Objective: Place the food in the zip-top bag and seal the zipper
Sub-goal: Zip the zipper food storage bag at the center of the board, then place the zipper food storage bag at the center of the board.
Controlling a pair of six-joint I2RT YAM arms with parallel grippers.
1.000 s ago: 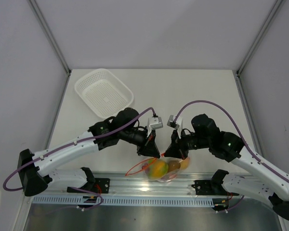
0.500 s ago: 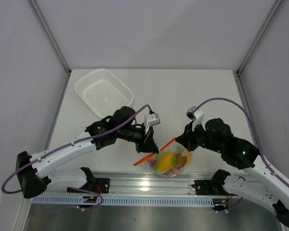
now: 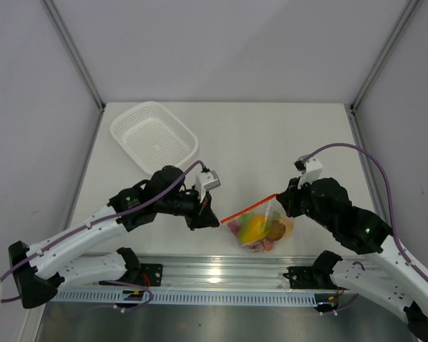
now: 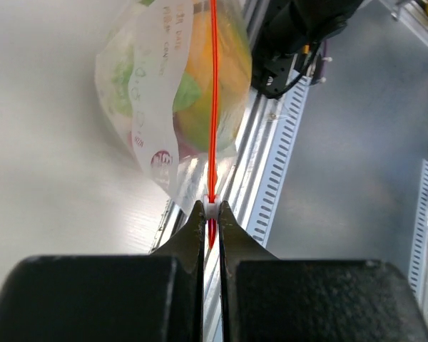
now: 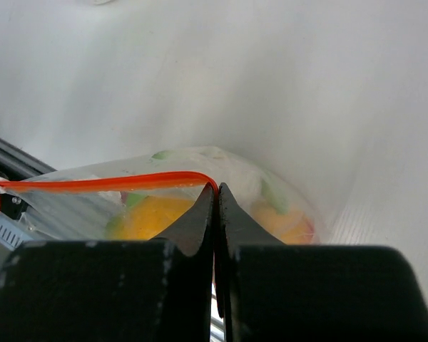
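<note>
The zip-top bag (image 3: 262, 229) hangs between my two grippers near the table's front edge, and the food (image 3: 255, 228) is inside it: a yellow-green mango, an orange and brown and reddish pieces. The red-orange zipper (image 3: 248, 208) is stretched straight along its mouth. My left gripper (image 3: 214, 220) is shut on the zipper's left end, where a small white slider (image 4: 211, 208) sits between the tips. My right gripper (image 3: 279, 199) is shut on the zipper's right end (image 5: 212, 184). In the right wrist view the food (image 5: 153, 215) shows yellow through the plastic.
A white mesh basket (image 3: 155, 137) stands at the table's back left. An aluminium rail (image 3: 221, 275) with the arm bases runs along the front edge, just below the bag. Grey walls close in the left and right sides.
The two grippers have drawn apart, the left one sliding leftward along the strip. The looped, open zipper is now pulled into one straight line, and the bag has shifted right.
</note>
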